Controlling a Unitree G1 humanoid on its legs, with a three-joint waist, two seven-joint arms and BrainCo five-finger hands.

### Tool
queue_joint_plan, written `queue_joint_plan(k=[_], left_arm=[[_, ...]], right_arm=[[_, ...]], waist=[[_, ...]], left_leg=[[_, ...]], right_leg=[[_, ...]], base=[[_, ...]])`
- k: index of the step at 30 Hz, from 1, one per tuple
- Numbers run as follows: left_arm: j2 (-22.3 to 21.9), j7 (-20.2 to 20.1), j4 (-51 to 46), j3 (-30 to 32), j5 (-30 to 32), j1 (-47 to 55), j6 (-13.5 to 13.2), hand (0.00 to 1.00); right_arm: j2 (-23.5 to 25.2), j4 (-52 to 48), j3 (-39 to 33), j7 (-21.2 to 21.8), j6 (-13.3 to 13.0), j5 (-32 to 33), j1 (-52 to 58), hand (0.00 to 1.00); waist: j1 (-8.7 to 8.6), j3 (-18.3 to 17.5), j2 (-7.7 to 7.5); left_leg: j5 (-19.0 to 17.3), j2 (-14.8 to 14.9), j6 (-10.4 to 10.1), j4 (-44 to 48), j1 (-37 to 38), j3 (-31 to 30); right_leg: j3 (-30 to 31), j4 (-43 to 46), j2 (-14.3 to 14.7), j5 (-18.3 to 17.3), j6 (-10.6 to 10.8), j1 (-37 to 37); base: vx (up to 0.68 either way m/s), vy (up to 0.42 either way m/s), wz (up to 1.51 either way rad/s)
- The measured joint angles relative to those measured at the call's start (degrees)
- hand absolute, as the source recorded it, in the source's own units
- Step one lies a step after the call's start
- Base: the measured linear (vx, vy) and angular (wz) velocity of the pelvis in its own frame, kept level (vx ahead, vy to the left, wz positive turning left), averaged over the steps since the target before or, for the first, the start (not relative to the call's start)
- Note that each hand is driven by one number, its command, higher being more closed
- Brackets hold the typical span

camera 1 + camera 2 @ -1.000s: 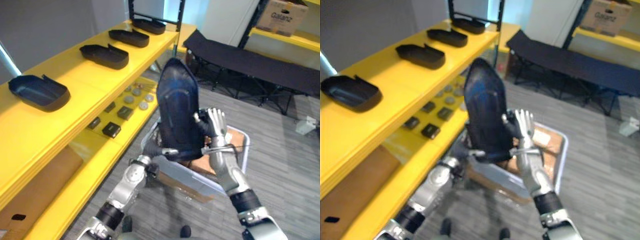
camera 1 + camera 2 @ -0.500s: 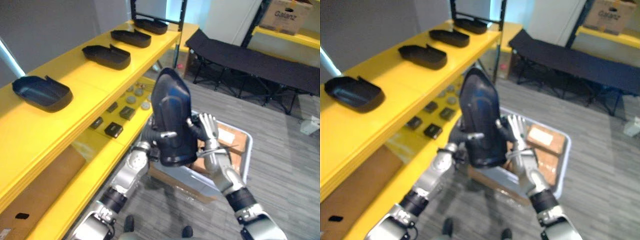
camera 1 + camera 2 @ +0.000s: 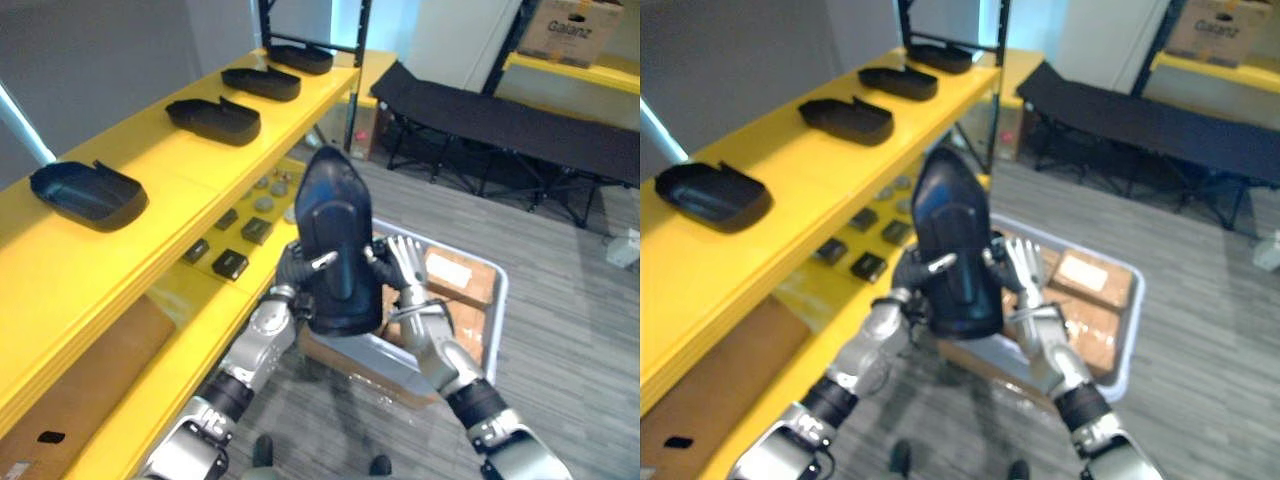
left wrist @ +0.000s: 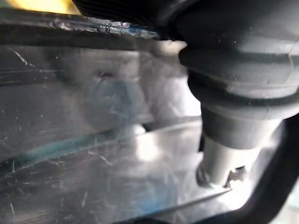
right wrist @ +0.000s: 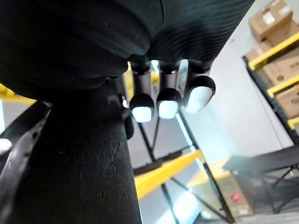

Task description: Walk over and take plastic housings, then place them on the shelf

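The yellow shelf (image 3: 150,155) carries four black plastic housings (image 3: 88,195) along its top board, small dark parts (image 3: 229,263) below.

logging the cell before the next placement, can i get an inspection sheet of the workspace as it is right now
surface: yellow top shelf, bare stretches between parts
job's things: black plastic housing held upright in front of the shelf; four black housings lie in a row on it
clutter: small black blocks and grey discs on the lower shelf level; grey bin holding cardboard, below the hands
hands: left hand closing on the held housing, thumb across its front; right hand open, straight fingers against its side
cables: nothing seen
surroundings: black folding cot, cardboard box on another yellow shelf, grey floor
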Motion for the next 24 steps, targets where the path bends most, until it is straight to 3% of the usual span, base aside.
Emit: queue_joint_plan(k=[5,6,11,17,21,24], left_arm=[[0.4,0.0,1.2,-1.2,-4.6,0.1,0.0,1.00],[0.4,0.0,1.2,-1.2,-4.5,0.1,0.0,1.00],[0.3,0.6,1.0,-1.0,-2.9,0.6,-0.2,1.00],[-1.5,3.4,-5.1,1.6,6.2,5.5,-1.2,1.00],[-5.2,5.4,-12.9,5.4,13.2,10.0,-1.5,1.00],[-7.2,5.2,-18.5,8.0,14.2,13.5,-1.9,1.00]], right_arm=[[0.0,0.0,0.8,0.0,0.9,0.0,0.6,1.00],[0.0,0.0,0.8,0.0,0.9,0.0,0.6,0.00],[0.3,0.0,1.5,-0.2,0.4,2.6,0.9,0.00],[0.8,-3.3,1.2,1.0,-3.9,11.3,2.8,0.00],[4.4,-11.8,-2.3,2.9,-9.6,26.2,6.5,0.00],[6.7,-17.0,-4.1,6.7,-12.5,38.0,10.8,0.00]], waist=[[-0.03,0.0,0.00],[-0.03,0.0,0.00],[-0.03,0.0,0.00],[-0.06,0.0,-0.01],[-0.17,-0.1,0.11],[-0.23,-0.8,0.45]], left_leg=[[0.0,0.0,0.0,0.0,-0.1,0.0],[0.0,0.0,0.0,0.0,-0.1,0.0],[0.0,0.0,0.0,0.0,0.0,0.0],[0.0,0.0,0.0,0.0,0.2,0.0],[-0.1,-0.1,0.0,0.0,0.8,0.5],[-0.4,-0.1,0.0,0.0,1.4,1.1]], right_leg=[[0.0,-0.2,0.0,0.0,0.1,0.0],[0.0,-0.2,0.0,0.0,0.1,0.0],[-0.1,-0.2,0.0,0.1,0.1,0.1],[-0.1,-0.2,0.0,0.1,0.1,0.4],[-0.1,0.3,0.0,-0.5,-0.3,0.5],[0.3,1.6,-0.2,-1.3,-0.1,0.1]], base=[[0.00,0.000,0.00],[0.00,0.000,0.00],[0.00,0.000,0.00],[0.00,0.000,0.00],[0.00,0.000,-0.02],[0.00,-0.003,-0.08]])
